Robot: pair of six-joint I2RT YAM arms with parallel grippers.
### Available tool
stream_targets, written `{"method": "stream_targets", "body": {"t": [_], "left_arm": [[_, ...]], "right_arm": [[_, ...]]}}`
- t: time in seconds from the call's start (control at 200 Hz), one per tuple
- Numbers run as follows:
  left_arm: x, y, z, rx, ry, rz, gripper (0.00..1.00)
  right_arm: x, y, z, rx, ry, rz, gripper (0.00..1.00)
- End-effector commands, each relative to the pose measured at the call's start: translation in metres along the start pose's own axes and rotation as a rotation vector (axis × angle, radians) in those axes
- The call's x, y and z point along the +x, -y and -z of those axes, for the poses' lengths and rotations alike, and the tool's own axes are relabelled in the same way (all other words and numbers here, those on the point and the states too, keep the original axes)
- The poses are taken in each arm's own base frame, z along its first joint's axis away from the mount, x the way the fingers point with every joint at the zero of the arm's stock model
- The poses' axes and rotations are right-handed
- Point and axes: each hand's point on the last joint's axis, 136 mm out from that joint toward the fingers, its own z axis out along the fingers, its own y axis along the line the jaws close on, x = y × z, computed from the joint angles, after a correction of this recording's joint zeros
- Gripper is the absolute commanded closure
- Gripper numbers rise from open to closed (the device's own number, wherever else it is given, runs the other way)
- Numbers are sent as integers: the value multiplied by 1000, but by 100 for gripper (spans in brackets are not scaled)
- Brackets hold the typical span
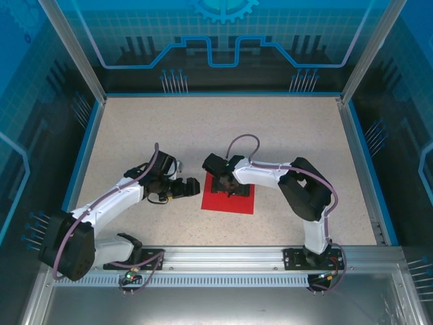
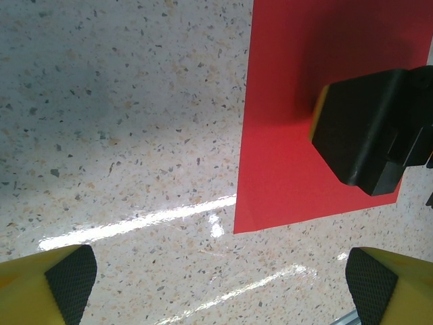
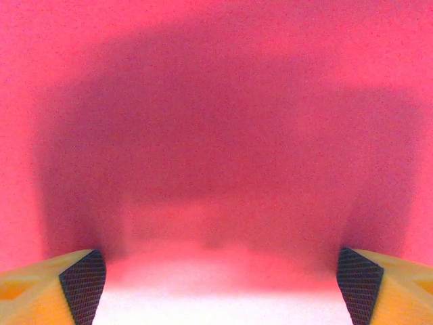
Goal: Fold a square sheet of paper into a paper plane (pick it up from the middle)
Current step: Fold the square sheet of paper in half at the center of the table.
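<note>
A: Your paper (image 1: pixel 230 204) lies flat on the table (image 1: pixel 203 128). It is one unfolded red square in the near half, roughly centred left to right.

B: Your right gripper (image 1: pixel 227 187) is down over it, on the far half of the paper.

A: Look at your right wrist view. The pads (image 3: pixel 81 284) stand far apart at the two lower corners, so the jaws are spread wide. Red paper runs all across between and beyond them, with a broad dark shadow (image 3: pixel 216 135) on it.

B: That view is blurred low down, so you cannot tell whether the pads touch the paper. It grips nothing that you can see.

A: Your left gripper (image 1: pixel 184 188) sits just beside the paper's left edge, over bare table and apart from the paper. Its fingers (image 2: pixel 71 277) are spread wide too, and it is empty.

B: In your left wrist view one corner of the paper lies ahead of those fingers, flat on the speckled table.

A: The same view gives you the right gripper's black body low over the red, covering part of the paper near its edge.
</note>
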Motion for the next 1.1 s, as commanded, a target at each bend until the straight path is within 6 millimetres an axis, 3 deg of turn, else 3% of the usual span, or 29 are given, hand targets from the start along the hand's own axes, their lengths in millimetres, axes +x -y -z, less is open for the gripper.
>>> {"method": "stream_targets", "body": {"t": [0.0, 0.205, 0.585, 0.87, 1.09], "left_arm": [[-1, -4, -2, -7, -1, 14, 1], [-1, -4, -5, -5, -9, 16, 1], [1, -5, -10, -9, -27, 20, 1], [1, -6, -11, -12, -35, 21, 1], [1, -6, -11, -13, -37, 19, 1]], "right_arm": [[-1, 10, -11, 52, -13, -38, 8], [-1, 9, -20, 59, -26, -38, 8], [21, 18, -48, 67, -84, -34, 16], [20, 16, -52, 55, -88, -25, 19], [8, 8, -36, 26, -44, -4, 27]]}}
